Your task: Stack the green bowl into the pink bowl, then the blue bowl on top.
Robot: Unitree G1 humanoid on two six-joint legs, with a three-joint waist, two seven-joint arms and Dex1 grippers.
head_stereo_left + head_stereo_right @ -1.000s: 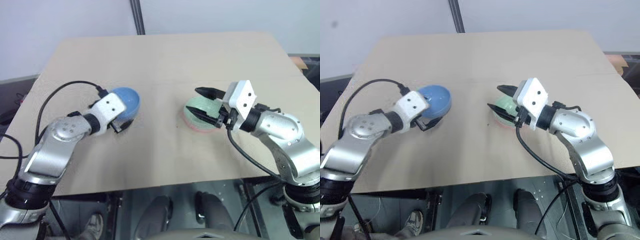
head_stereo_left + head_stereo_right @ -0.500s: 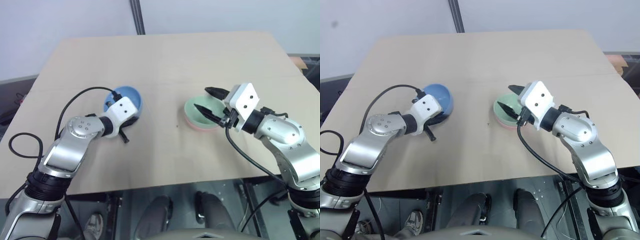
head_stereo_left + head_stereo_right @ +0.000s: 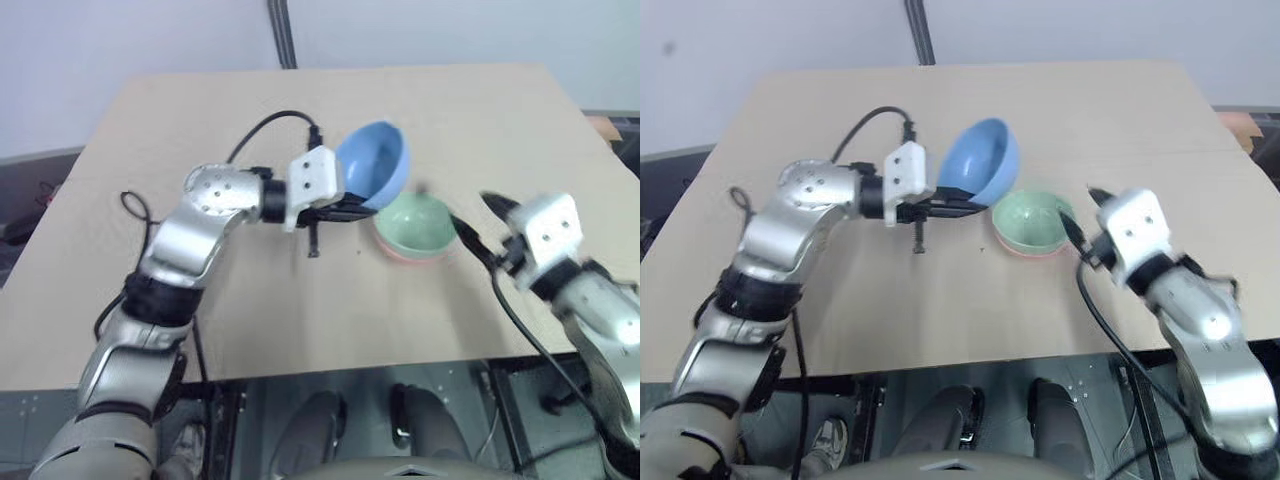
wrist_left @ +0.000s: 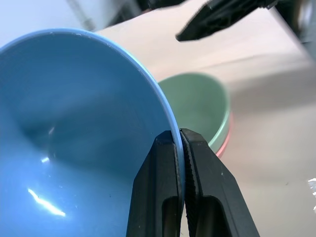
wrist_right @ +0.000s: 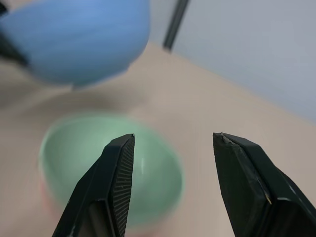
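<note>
The left gripper [image 4: 180, 140] is clamped on the rim of the blue bowl [image 3: 373, 165], holding it tilted in the air just beside the green bowl [image 3: 417, 222], which sits nested in the pink bowl [image 3: 398, 250] on the table [image 3: 200, 120], while the right gripper [image 5: 170, 143] stands apart, empty, near the stack.

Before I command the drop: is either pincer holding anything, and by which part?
The left pincer is shut on the blue bowl, pinching its rim, tilted above the table. The right pincer is open and holds nothing.
</note>
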